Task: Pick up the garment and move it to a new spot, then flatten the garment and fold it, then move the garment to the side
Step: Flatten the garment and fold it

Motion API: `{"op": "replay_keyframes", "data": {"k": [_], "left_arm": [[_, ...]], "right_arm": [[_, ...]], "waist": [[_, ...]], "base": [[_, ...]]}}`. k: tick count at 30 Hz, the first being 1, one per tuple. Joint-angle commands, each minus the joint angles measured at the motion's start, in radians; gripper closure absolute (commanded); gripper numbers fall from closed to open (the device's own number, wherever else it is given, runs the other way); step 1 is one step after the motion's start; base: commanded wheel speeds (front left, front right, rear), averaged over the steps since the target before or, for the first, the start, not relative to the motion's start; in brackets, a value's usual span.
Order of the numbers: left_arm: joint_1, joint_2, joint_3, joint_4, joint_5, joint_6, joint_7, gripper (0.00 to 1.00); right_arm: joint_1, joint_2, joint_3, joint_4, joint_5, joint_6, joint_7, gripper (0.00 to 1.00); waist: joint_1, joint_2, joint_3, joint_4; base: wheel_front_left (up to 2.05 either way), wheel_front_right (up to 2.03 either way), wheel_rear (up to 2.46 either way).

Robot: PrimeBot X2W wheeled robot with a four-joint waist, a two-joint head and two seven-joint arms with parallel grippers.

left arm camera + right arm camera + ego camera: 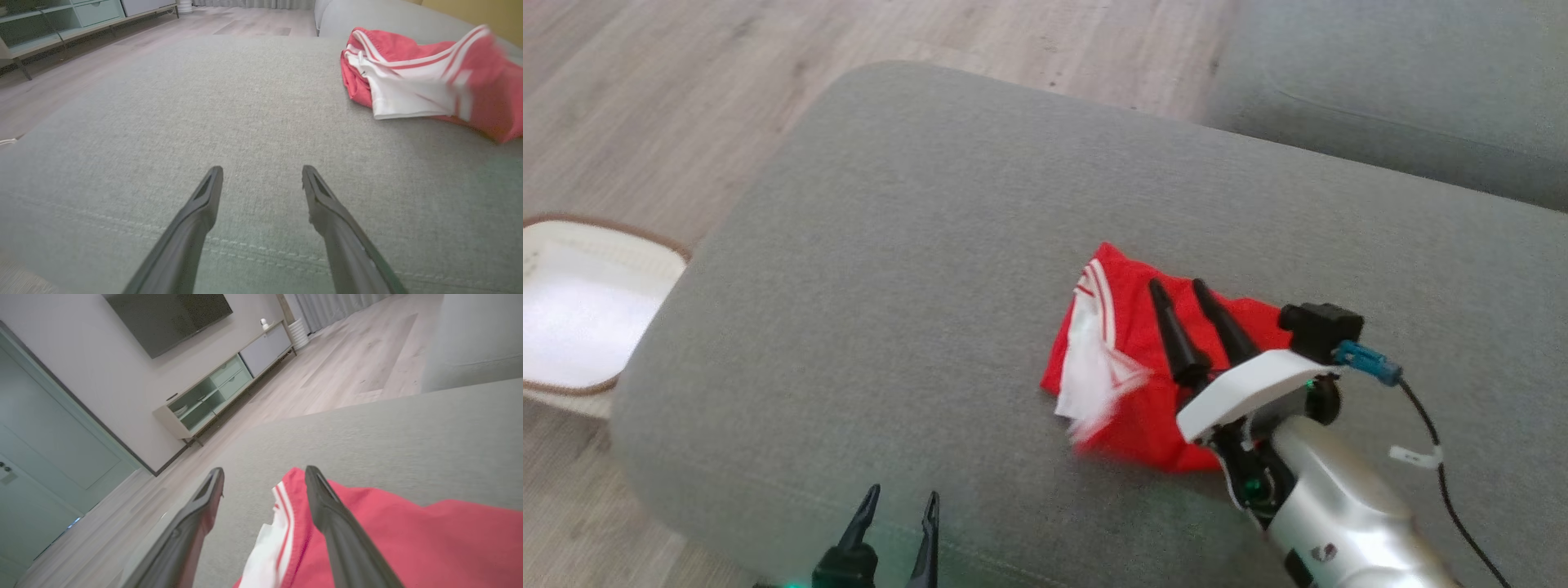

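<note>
Red crumpled garment with white stripes lies on the grey sofa under the open right pincer, two o'clock from the open left pincer.

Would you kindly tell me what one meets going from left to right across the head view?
basket → left gripper → garment → black cable. The right gripper overlaps the garment, so it is left out of the order.

Left hand spread over grey cushion; red-white garment far right.
</note>
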State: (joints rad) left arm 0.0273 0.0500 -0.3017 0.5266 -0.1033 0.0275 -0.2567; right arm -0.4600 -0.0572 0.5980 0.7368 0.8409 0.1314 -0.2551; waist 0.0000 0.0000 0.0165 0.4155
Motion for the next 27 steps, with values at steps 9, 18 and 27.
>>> {"op": "replay_keyframes", "data": {"k": [9, 18, 27], "left_arm": [[-0.069, 0.0, 0.045, -0.068, -0.002, 0.02, -0.005, 0.0], [-0.083, 0.001, 0.108, -0.081, 0.014, 0.04, -0.005, 0.0], [-0.023, 0.001, 0.165, -0.097, 0.03, 0.05, -0.005, 0.0]], "right_arm": [[0.058, 0.007, -0.295, -0.027, -0.293, -0.001, -0.007, 0.0], [0.204, 0.007, -0.503, -0.114, -0.545, -0.001, -0.007, 0.0], [0.312, 0.007, -0.499, -0.154, -0.607, -0.001, -0.007, 0.0]], "waist": [[0.0, 0.0, -0.008, -0.165], [0.0, 0.0, -0.02, -0.304], [0.0, 0.0, -0.049, -0.38]], "base": [[0.0, 0.0, 0.0], [0.0, 0.0, 0.0], [0.0, 0.0, 0.0]]}}
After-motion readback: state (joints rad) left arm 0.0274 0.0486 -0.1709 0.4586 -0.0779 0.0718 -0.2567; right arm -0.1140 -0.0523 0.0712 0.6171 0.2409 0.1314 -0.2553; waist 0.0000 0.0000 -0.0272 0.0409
